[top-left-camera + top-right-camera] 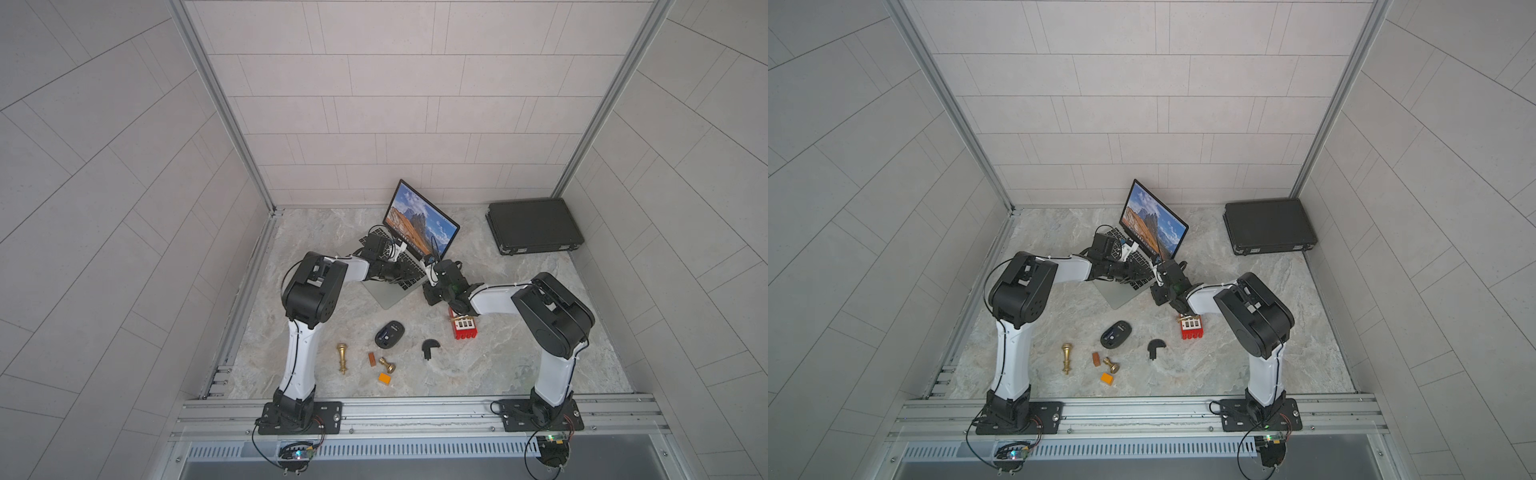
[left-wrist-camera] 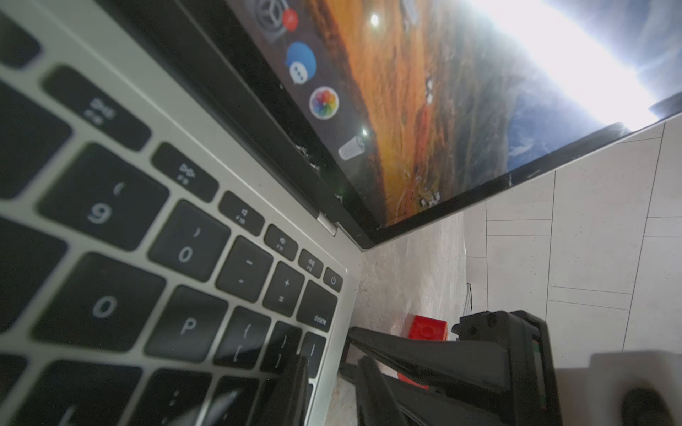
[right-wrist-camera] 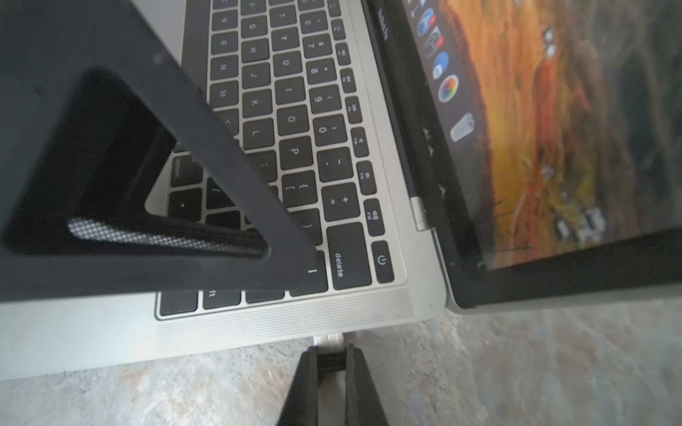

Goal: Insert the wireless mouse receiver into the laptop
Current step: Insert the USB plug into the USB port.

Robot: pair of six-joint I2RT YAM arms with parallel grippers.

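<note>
Receiver (image 3: 327, 341) at laptop (image 3: 258, 328) edge (within right pincer (image 3: 331, 356))

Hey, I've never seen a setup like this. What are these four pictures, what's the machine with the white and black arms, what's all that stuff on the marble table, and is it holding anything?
It is a robot: a left arm and a right arm bolted to the table's front rail. Two pictures look down from overhead, side by side. The two close-ups come from a camera on each arm's wrist.

On the table are an open laptop, a black case, a mouse, a black half-round piece, a tall gold chess piece, a short gold chess piece, a brown block, an orange block and a red block.

The right gripper pinches a tiny USB receiver, its metal end at the laptop's side edge. I cannot tell whether it has entered. The left gripper reaches onto the keyboard, seemingly steadying the laptop.
</note>
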